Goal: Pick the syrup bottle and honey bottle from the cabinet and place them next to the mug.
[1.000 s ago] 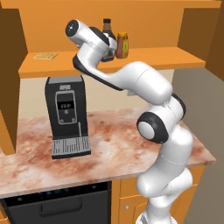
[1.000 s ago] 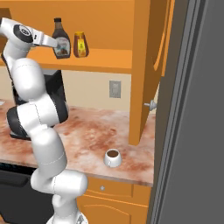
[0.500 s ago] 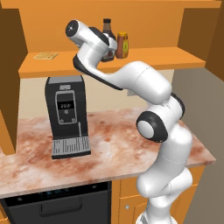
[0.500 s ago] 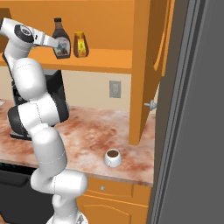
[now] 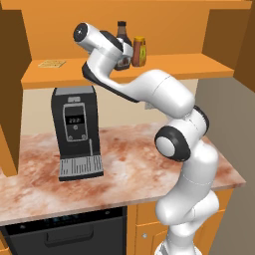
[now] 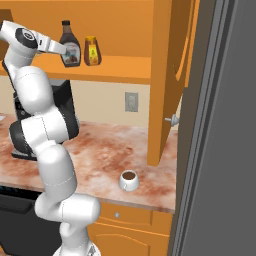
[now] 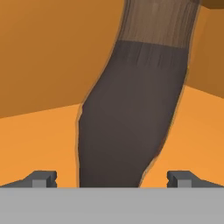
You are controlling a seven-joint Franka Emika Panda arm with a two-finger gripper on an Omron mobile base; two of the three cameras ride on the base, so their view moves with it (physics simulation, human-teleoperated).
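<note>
Two bottles upright on the cabinet [image 6: 115, 70] shelf, syrup bottle [image 6: 70, 45] framed between spread, empty jaws of the gripper [image 7: 112, 178], honey bottle [image 6: 91, 51] just beside, mug [image 6: 129, 180] below on the surface [image 6: 100, 150]; nothing shifted lately, closing next probably.

Coffee machine [image 5: 76, 132] on marble counter [image 5: 124, 169]

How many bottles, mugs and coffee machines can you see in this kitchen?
Bottles: 2, the syrup bottle and the honey bottle, both on the cabinet shelf
Mugs: 1, the mug on the counter
Coffee machines: 1, the coffee machine
Total: 4
</note>
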